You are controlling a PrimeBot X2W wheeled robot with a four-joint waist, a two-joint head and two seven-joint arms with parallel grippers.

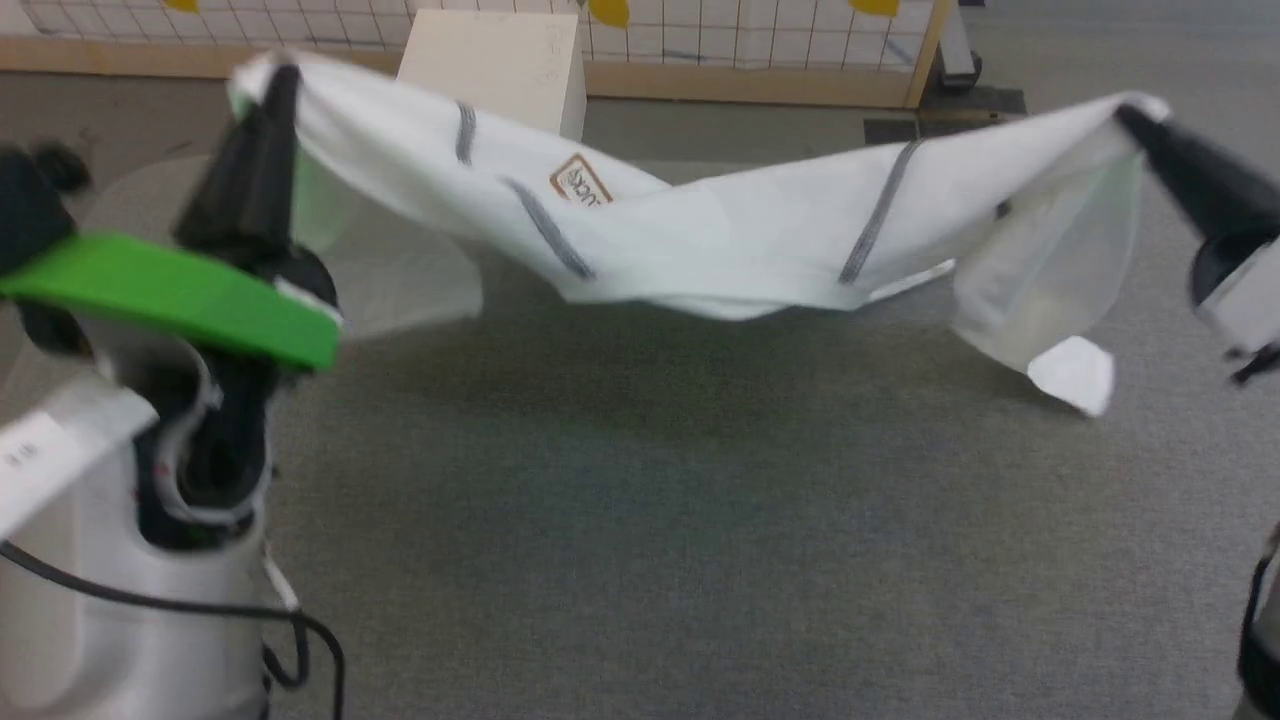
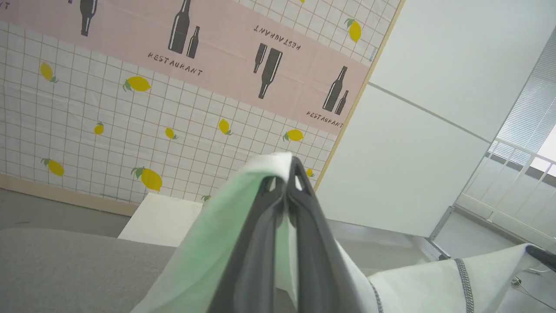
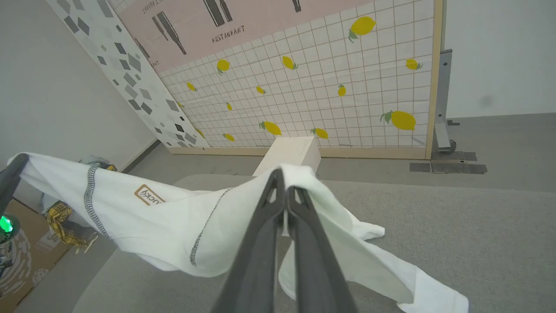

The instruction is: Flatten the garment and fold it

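The garment (image 1: 700, 240), a white thin shirt with dark grey stitched seams and a tan-bordered patch, hangs stretched in the air above the grey table (image 1: 640, 520). My left gripper (image 1: 280, 85) is shut on its left end, raised at the upper left of the head view. My right gripper (image 1: 1135, 110) is shut on its right end at the upper right. The cloth sags in the middle and a sleeve (image 1: 1060, 330) dangles below the right grip. In the left wrist view the fingers (image 2: 260, 243) pinch the fabric (image 2: 208, 252). The right wrist view has the garment (image 3: 165, 217) spanning from my closed fingers (image 3: 260, 252) to the left.
A pale box (image 1: 495, 65) stands beyond the table against a tiled lemon-patterned wall panel (image 1: 760, 40). In the right wrist view a cardboard box (image 3: 21, 261) and crumpled plaid cloth (image 3: 61, 215) lie on the floor at the left. Grey floor surrounds the table.
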